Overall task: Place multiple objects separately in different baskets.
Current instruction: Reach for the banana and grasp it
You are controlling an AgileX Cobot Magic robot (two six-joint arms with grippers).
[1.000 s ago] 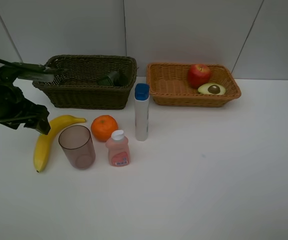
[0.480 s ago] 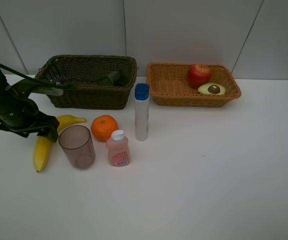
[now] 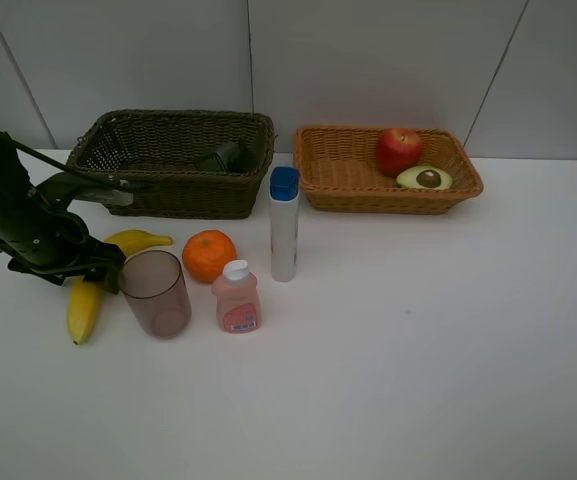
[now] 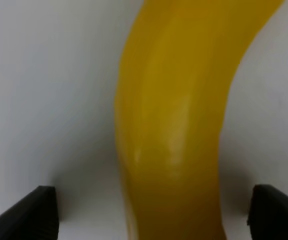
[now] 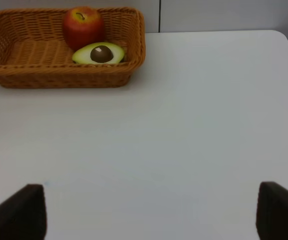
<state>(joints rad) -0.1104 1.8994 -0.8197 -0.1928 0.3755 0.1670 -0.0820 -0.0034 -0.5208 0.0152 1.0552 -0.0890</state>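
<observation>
My left gripper (image 3: 96, 268) is down at the upper part of the banana (image 3: 84, 305), open, and the banana (image 4: 173, 125) lies between its two dark fingertips (image 4: 36, 215). Beside it stand the pinkish cup (image 3: 155, 292), the orange (image 3: 209, 255), the small pink bottle (image 3: 237, 297) and the blue-capped tube (image 3: 284, 224). A dark green bottle (image 3: 223, 156) lies in the dark basket (image 3: 168, 192). The red apple (image 3: 398, 150) and avocado half (image 3: 424, 178) sit in the orange-tan basket (image 3: 388, 199). My right gripper (image 5: 146, 215) stands open over bare table, out of the exterior view.
Both baskets stand side by side at the back, against the grey wall. The cup stands right next to my left gripper. The white table (image 3: 418, 350) stretches to the front and right.
My left arm has swung from beside the dark basket's left end forward and down onto the banana. Nothing else has moved.
</observation>
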